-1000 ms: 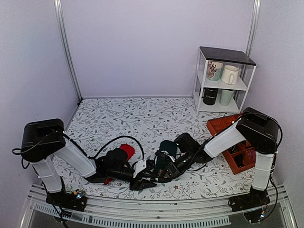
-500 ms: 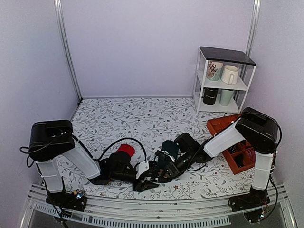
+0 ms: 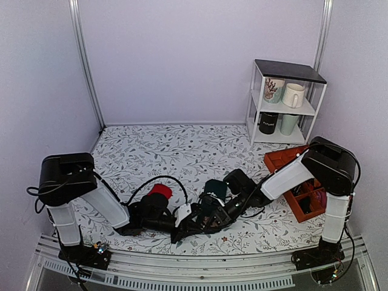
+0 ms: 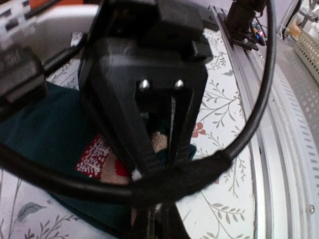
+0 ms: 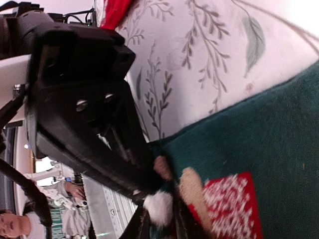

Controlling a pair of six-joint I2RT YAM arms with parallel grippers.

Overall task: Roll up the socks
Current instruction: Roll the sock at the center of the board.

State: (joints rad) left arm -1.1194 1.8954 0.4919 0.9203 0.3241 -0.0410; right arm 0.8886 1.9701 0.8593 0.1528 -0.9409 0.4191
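Top view, left to right: my left gripper [image 3: 182, 223] lies low on the patterned table [image 3: 157, 151], with the red sock [image 3: 160, 190] bunched just behind its arm. My right gripper [image 3: 203, 219] meets it tip to tip, and the teal sock [image 3: 214, 187] sits under and behind that arm. On the far right are one orange tray [image 3: 282, 160] and one white shelf [image 3: 290, 71] holding four mugs. The black mug [image 3: 268, 123] has white lettering too small to read.

Wrist views add detail the top view lacks. The teal sock carries one red speckled patch [image 4: 94, 157] and one white tuft [image 5: 158, 206]. My left gripper is shut, its fingers pinched on that sock's edge, while the right one is opening. Socks counted: two.
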